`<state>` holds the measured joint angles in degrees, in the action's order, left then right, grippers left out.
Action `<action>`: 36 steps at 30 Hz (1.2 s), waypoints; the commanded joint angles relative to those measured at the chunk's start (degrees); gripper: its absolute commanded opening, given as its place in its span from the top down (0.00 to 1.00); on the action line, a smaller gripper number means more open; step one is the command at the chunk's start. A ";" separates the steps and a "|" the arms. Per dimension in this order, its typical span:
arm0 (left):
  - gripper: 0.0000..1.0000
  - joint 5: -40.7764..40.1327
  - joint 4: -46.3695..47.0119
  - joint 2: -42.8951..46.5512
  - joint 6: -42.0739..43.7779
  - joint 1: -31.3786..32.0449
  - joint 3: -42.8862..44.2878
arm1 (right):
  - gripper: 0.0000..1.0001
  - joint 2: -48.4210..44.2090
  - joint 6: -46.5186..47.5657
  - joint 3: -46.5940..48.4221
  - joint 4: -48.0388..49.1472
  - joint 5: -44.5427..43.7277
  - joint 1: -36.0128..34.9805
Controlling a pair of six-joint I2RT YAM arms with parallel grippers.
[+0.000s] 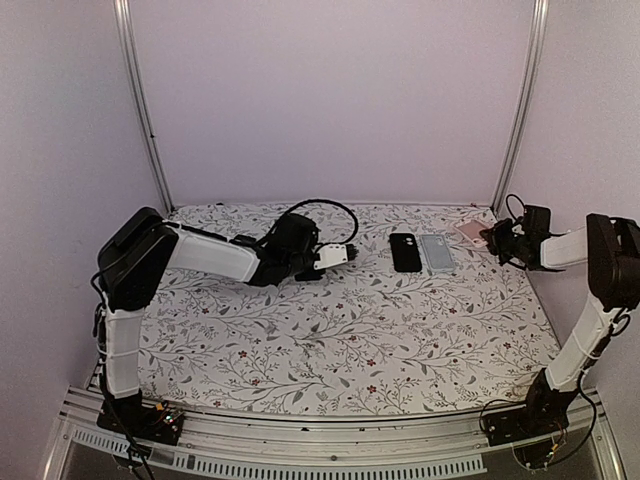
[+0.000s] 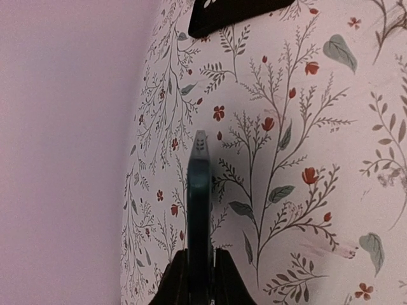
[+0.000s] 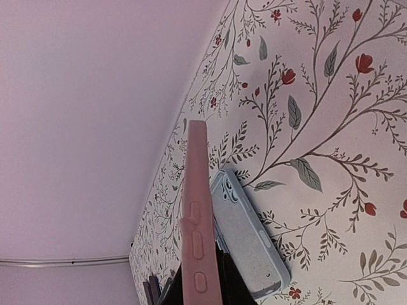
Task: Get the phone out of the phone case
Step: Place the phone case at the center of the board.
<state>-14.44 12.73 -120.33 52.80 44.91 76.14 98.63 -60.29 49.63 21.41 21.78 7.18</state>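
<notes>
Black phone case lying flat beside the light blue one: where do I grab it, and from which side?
Come straight down and pinch the black phone case across its long edges: it lies flat, so only the edges offer grip. The light blue case lies close along its right edge, so the gap there looks tight.

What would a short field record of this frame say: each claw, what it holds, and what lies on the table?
left claw: shut on a thin teal item, held edge-on; phone or case, cannot tell
right claw: shut on a pink case, held edge-on, far right
lying flat: black item and grey-blue case, side by side, right of mid-table at the back
surface: floral cloth
phone out of case: cannot tell
</notes>
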 commanded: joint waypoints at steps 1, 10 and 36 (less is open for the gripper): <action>1.00 -1.13 4.89 0.36 5.44 -1.29 0.08 | 1.00 3.38 -2.63 0.85 4.75 1.71 1.57; 1.00 0.59 4.27 1.27 4.72 -3.33 -2.32 | 0.98 10.91 -5.42 3.89 5.84 4.19 2.13; 0.17 1.96 -4.36 6.42 -15.18 -2.63 -5.39 | 0.01 3.18 0.95 -7.88 1.53 2.70 1.75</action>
<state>-13.80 8.12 -117.56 41.69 42.11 71.24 104.99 -63.40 43.05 27.40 26.35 9.04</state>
